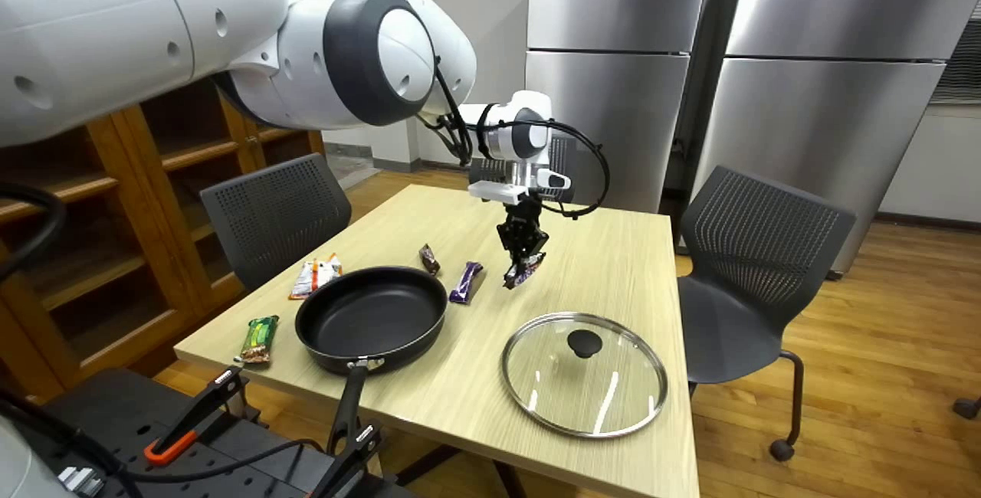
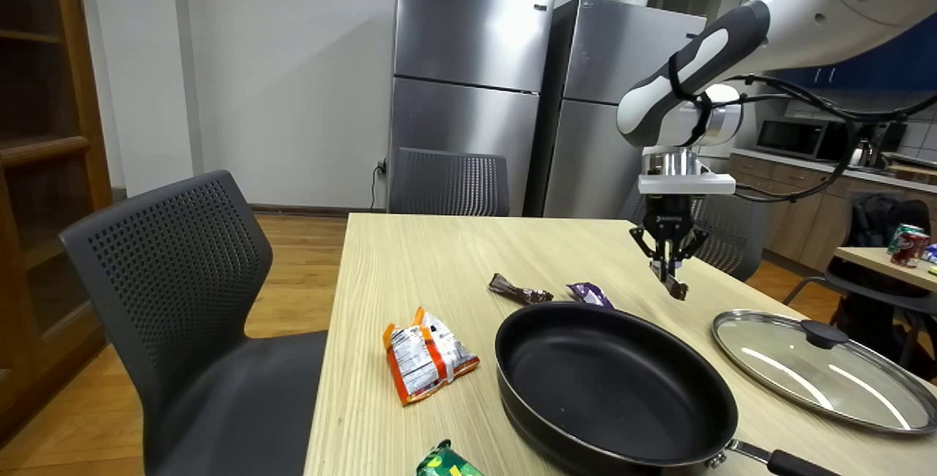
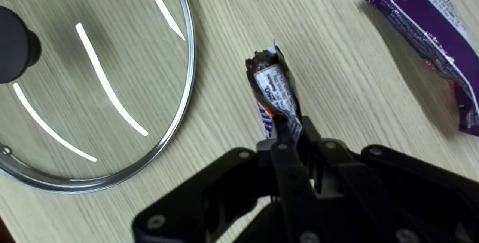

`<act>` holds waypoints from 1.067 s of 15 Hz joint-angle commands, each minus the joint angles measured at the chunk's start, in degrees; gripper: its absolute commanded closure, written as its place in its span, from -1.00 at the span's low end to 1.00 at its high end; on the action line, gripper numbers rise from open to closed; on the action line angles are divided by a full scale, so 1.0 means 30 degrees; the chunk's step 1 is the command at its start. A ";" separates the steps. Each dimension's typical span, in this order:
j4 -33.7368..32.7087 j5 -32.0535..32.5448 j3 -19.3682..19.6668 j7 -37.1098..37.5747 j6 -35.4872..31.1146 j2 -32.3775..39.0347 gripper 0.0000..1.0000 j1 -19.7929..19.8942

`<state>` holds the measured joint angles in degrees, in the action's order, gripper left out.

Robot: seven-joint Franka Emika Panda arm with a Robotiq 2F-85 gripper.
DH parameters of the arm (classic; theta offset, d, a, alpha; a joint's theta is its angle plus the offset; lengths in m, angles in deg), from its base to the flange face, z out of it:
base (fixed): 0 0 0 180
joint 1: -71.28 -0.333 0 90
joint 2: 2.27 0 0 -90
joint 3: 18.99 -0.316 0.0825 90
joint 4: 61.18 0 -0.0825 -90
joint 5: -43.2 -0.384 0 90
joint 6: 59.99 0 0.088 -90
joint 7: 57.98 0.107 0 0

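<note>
My gripper (image 1: 524, 247) is shut on a small brown-wrapped candy bar (image 1: 523, 272) and holds it tilted above the table. The bar's white label and toothed wrapper end show in the wrist view (image 3: 275, 86), sticking out past the fingertips (image 3: 293, 132); its other end is hidden by the fingers. A purple-wrapped bar (image 3: 438, 33) lies on the table beside the gripper. A clear glass lid (image 3: 112, 56) with a black knob lies flat on the other side. A black frying pan (image 1: 372, 314) stands near the purple bar. A brown-wrapped candy (image 1: 429, 260) lies behind the pan.
The light wood table (image 1: 613, 260) carries a white and orange snack bag (image 2: 428, 359) and a green packet (image 1: 259, 339) beside the pan. The pan's handle (image 1: 349, 406) juts over the table edge. Dark chairs (image 1: 755, 276) stand around the table. Two steel refrigerators (image 2: 468, 117) stand behind.
</note>
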<state>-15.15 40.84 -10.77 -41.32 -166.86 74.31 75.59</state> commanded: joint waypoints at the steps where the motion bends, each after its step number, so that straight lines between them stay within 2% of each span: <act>1: 0.3958 0.0113 0.0051 0.0037 -0.0773 -0.2773 0.94 -0.0722; 10: 1.0974 0.0152 0.0121 0.0555 -0.4240 -0.6909 0.94 -0.2717; 11: 1.1650 0.0405 -0.0166 0.0763 -0.4646 -0.7276 0.94 -0.2764; 16: 1.5826 0.0567 -0.0148 0.1488 -0.7287 -0.9427 0.94 -0.4193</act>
<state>21.35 40.87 -10.87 -39.58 -183.60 53.10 65.16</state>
